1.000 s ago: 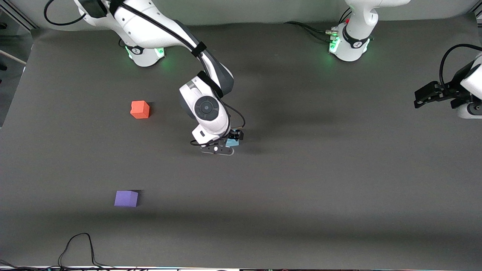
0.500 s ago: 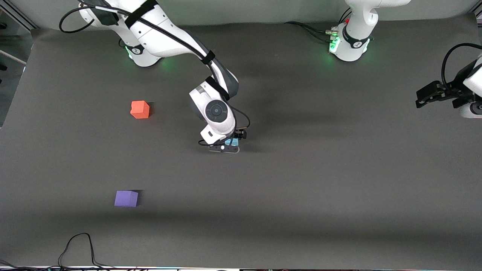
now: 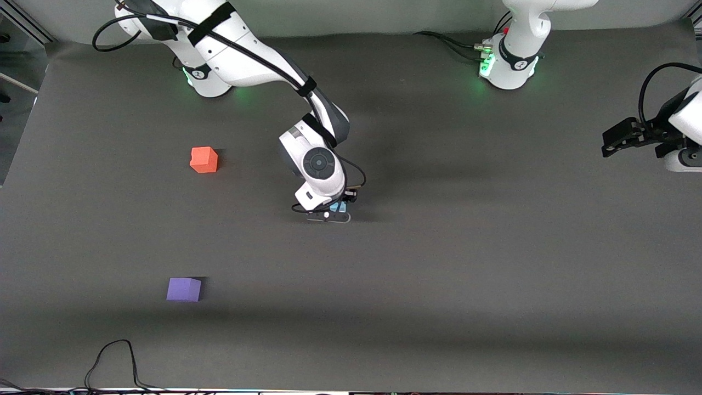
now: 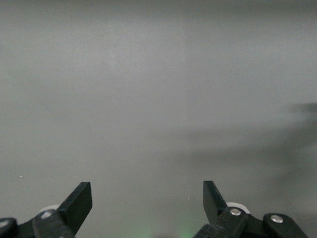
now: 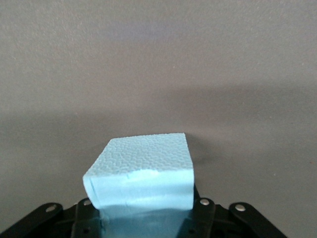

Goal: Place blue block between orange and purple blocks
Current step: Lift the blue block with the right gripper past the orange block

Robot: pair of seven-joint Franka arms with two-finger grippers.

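The light blue block (image 3: 339, 207) rests on the dark table mat near the middle, and my right gripper (image 3: 337, 209) is down around it, shut on it. In the right wrist view the blue block (image 5: 143, 173) fills the space between the jaws and hides the fingers. The orange block (image 3: 204, 159) sits toward the right arm's end of the table. The purple block (image 3: 184, 289) lies nearer the front camera than the orange one. My left gripper (image 3: 607, 144) waits open at the left arm's end, and the left wrist view shows this gripper (image 4: 147, 192) with nothing between its fingers.
A black cable (image 3: 112, 359) loops on the mat near the front edge, close to the purple block. More cables (image 3: 455, 46) lie beside the left arm's base (image 3: 510, 66). The mat's edge (image 3: 24, 126) runs past the orange block at the right arm's end.
My right hand has shifted a little toward the left arm's end and settled over the blue block, and its fingers have come in against it. The left arm has barely moved.
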